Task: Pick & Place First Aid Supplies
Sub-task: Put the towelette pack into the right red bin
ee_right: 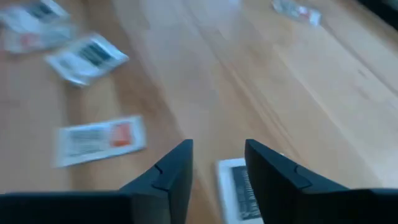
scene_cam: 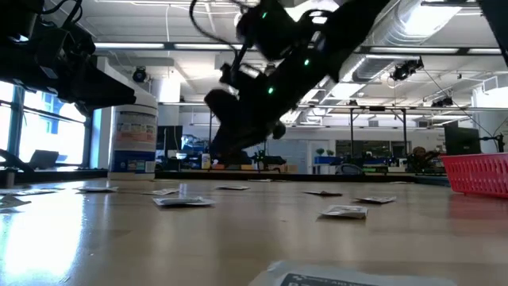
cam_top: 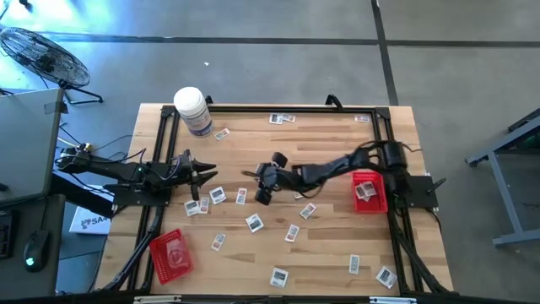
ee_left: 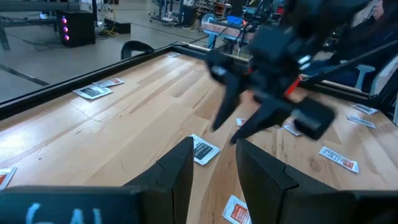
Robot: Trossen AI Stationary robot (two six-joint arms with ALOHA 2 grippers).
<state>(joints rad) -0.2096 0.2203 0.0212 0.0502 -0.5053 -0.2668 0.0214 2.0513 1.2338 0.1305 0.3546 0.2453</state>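
Over the table (cam_top: 337, 253) centre, right tool (cam_top: 262, 196) hanging released above a packet (ee_right: 239, 190), left tool (cam_top: 205, 174) waiting released, nothing gripped.

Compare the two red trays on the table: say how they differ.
The red tray on the right lies by the right arm's base, about midway down the table's side; the red tray on the left lies near the table's front left corner. The right tray sits square to the table's edges; the left tray is turned askew. Both are shallow red mesh trays, and each seems to hold something pale inside.
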